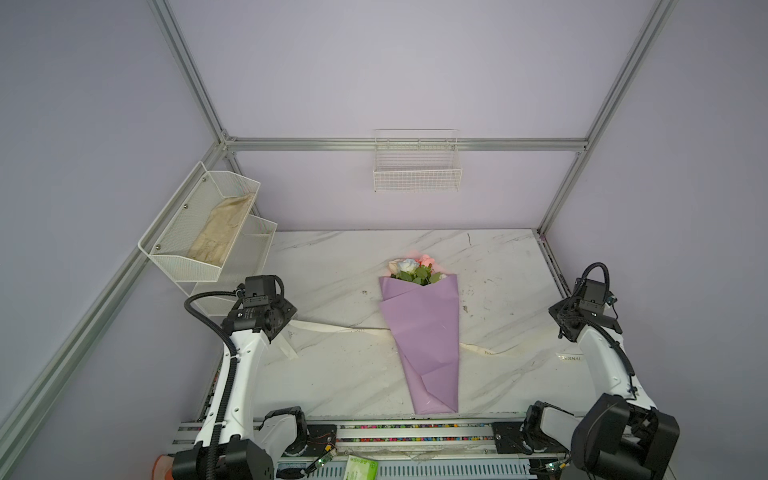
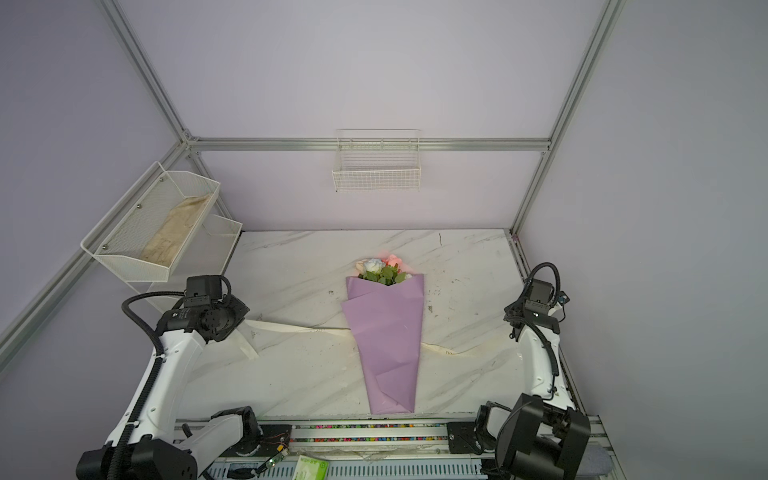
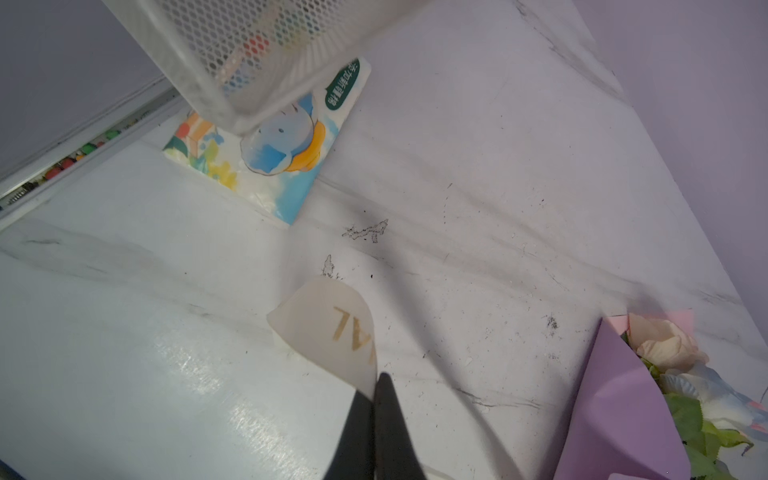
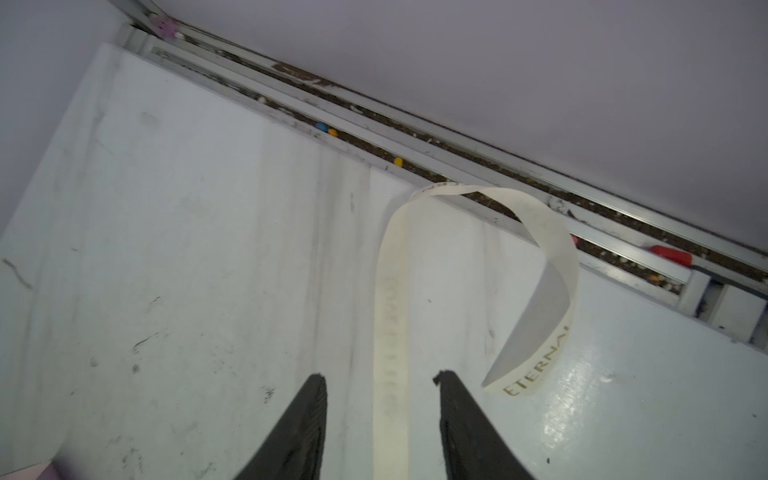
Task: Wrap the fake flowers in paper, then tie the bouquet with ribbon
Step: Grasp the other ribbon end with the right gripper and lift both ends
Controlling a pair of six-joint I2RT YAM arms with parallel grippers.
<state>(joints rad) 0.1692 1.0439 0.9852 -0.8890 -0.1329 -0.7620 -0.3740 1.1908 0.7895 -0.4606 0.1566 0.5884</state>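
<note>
At the lower middle of the left wrist view, the left gripper (image 3: 376, 380) is pressed together on one end of the ribbon (image 3: 328, 320), while the right gripper (image 4: 380, 378) is spread astride the other end, ungripped. The bouquet (image 1: 419, 328) is laid mid-frame in a top view, across the ribbon. Ribbon pickup is judged underway: the right end must be pinched, then both ends crossed over the bouquet.

Bouquet of fake flowers (image 1: 415, 270): stems hidden inside lilac wrap (image 1: 422, 340)
Ribbon (image 1: 332, 328): middle hidden beneath bouquet; lettering near bouquet too small to read in both top views
Left gripper (image 3: 374, 382), right gripper (image 4: 380, 374): hidden under their wrists in both top views
Mesh basket (image 3: 249, 54): blurred in left wrist view, contents indistinct; covers part of printed packet (image 3: 270, 166)
</note>
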